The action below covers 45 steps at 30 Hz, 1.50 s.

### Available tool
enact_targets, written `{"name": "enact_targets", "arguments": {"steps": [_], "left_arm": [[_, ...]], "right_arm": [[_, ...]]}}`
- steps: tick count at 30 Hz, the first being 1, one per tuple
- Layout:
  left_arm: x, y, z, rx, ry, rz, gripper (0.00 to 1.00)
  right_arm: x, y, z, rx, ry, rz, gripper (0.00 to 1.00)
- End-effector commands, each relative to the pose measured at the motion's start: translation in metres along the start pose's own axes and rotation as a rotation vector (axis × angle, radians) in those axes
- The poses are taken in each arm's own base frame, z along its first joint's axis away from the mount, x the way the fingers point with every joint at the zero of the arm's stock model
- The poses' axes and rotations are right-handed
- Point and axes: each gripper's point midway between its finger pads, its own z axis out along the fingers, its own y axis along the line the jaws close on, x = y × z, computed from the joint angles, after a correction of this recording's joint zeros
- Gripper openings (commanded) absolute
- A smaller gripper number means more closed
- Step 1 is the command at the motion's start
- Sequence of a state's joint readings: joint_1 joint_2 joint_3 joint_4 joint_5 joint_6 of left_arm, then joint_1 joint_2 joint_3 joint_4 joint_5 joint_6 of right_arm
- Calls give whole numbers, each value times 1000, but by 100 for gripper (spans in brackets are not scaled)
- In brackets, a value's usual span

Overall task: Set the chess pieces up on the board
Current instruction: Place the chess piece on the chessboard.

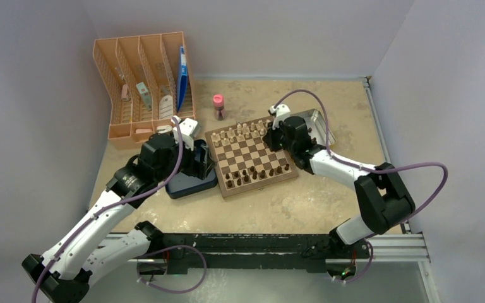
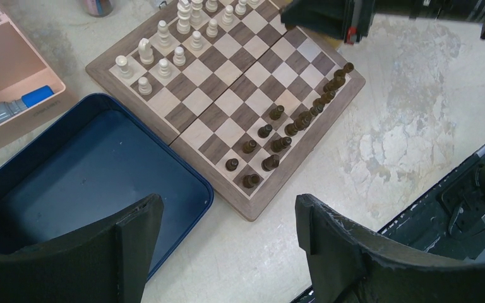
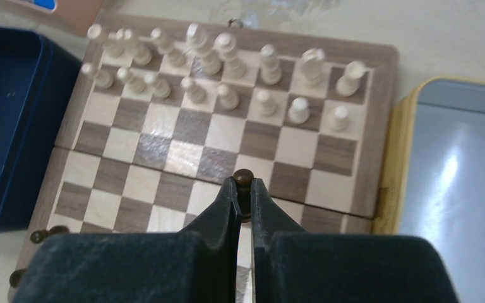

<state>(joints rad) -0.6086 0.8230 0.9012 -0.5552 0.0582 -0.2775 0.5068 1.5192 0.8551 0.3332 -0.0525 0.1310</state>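
Carrying a dark pawn [image 3: 243, 177] clenched in its jaws, the right gripper [image 3: 243, 189] hovers over the board [image 3: 382, 126]. The cream pieces [image 3: 227, 69] look arrayed, while the dark chess pieces [image 2: 278, 126] show gaps in their near rows. The left gripper [image 2: 224, 214] hangs released above the blue box [image 2: 69, 183].

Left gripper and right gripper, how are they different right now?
The left gripper is open and holds nothing; the right gripper is shut on a dark chess piece. The left gripper hangs by the blue box, beside the board; the right gripper is over the board's middle squares. Both are black and two-fingered.
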Motion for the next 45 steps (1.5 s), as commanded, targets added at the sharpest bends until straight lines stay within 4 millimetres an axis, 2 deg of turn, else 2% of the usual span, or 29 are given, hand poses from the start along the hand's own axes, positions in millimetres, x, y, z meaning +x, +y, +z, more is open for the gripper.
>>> {"name": "enact_targets", "arguments": {"steps": [1, 7, 23, 38, 45], "left_arm": [[-12, 0, -1, -1, -56, -5, 76], [-11, -2, -1, 5, -53, -2, 76], [-12, -1, -1, 5, -53, -1, 76], [-12, -2, -1, 6, -54, -1, 76], [-12, -1, -2, 5, -56, -1, 76]], "right_arm": [[-3, 15, 3, -4, -69, 34, 4], [15, 28, 4, -24, -78, 27, 9], [53, 34, 23, -5, -56, 40, 14], [53, 40, 14, -6, -59, 24, 20], [41, 41, 8, -8, -82, 16, 21]]}}
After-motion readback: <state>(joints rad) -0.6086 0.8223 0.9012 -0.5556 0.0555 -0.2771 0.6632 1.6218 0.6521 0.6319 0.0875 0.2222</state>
